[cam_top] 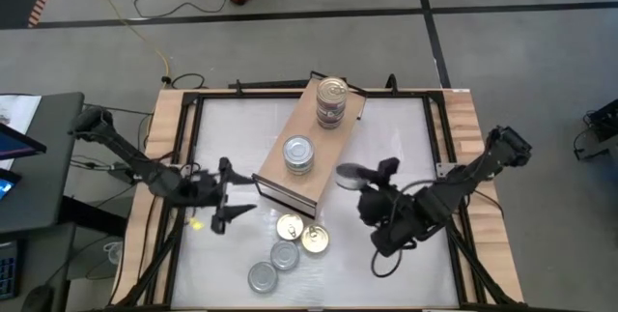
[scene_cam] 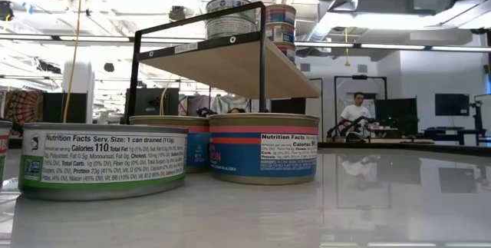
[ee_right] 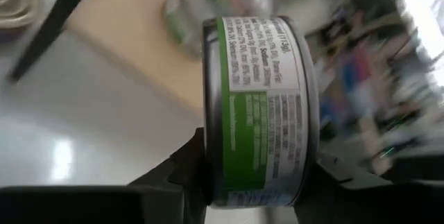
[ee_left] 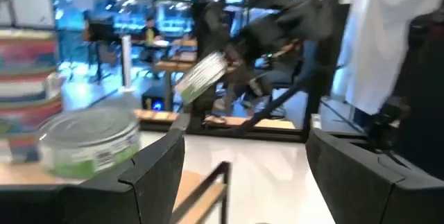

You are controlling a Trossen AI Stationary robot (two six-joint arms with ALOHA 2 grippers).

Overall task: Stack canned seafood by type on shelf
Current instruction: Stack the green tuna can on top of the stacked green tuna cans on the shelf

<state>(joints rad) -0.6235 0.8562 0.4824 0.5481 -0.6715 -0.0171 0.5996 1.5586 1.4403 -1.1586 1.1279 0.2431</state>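
Tin (ee_right: 258, 109) clamped in right hand (cam_top: 359, 179) beside shelf (cam_top: 280, 188) edge — left hand (cam_top: 235, 208) wide open, empty.

Two dark jointed arms (black cables trailing), angular black fingers (ee_left: 156, 172).

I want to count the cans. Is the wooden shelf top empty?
No: the high view shows two stacks of round metal tins, one silver-lidded and one gold-lidded, on the light wooden shelf board.
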